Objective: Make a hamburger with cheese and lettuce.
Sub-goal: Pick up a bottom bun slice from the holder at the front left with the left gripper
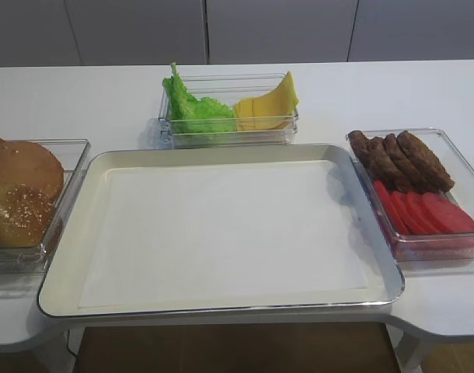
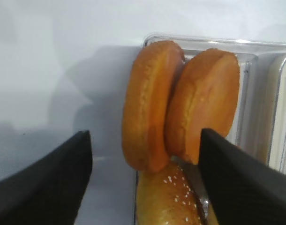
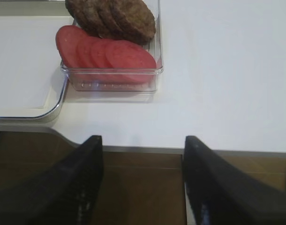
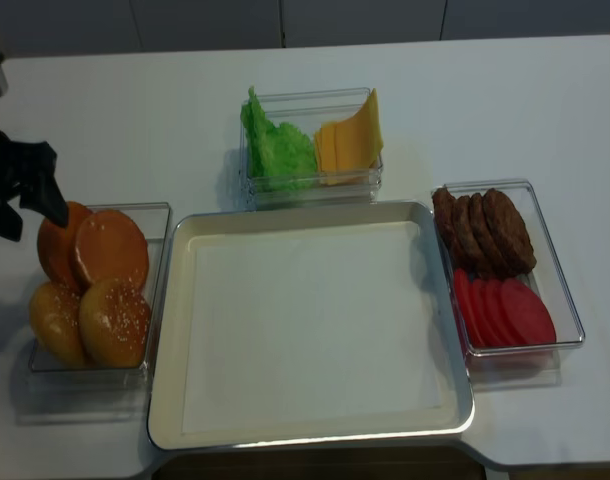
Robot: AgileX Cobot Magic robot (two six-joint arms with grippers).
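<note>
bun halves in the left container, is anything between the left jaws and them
Nothing visible is. The left gripper hangs open right over the two plain bun halves standing on edge in their clear container, one jaw on each side. Only the two sesame-topped bun halves sit beside them, nearer the camera.

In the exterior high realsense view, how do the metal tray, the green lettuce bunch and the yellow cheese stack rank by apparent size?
1. Large silver-rimmed metal tray, by far the largest.
2. Ruffled green lettuce bunch.
3. Pale yellow cheese stack.

Lettuce and cheese look close in size, so their order is unsure.
</note>
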